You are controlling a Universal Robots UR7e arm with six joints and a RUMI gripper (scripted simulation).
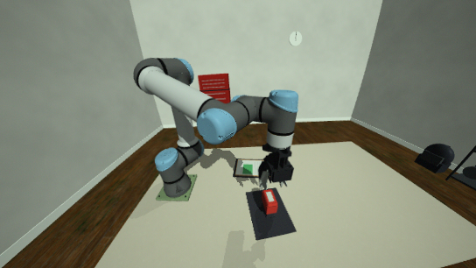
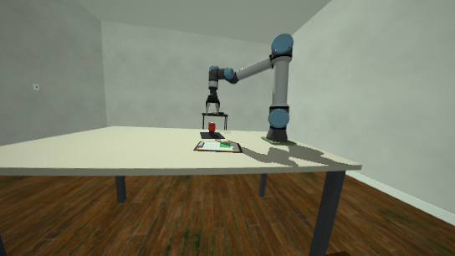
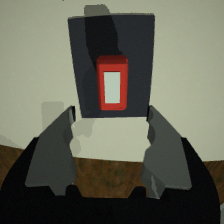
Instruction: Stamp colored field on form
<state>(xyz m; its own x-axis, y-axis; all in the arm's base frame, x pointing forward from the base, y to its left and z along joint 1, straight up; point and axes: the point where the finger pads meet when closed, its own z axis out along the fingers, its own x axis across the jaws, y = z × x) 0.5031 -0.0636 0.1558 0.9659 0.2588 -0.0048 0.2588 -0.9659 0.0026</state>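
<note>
The red stamp (image 1: 269,201) stands upright on the dark mat (image 1: 269,213). It shows in the wrist view (image 3: 112,83) with its pale top facing me, and in the exterior view (image 2: 212,126). My gripper (image 1: 274,181) hangs above the stamp, open and empty, fingers apart from it. In the wrist view the fingers frame the near edge of the mat (image 3: 112,64). The form on a clipboard (image 1: 249,168) with a green field (image 1: 248,168) lies beyond the mat, partly behind the gripper. It also shows in the exterior view (image 2: 217,146).
The arm's base (image 1: 175,186) stands on a green plate at the table's left side. A red cabinet (image 1: 214,88) stands at the back wall. A small dark stand (image 2: 214,119) is behind the table. Dark objects (image 1: 435,158) lie on the floor at right.
</note>
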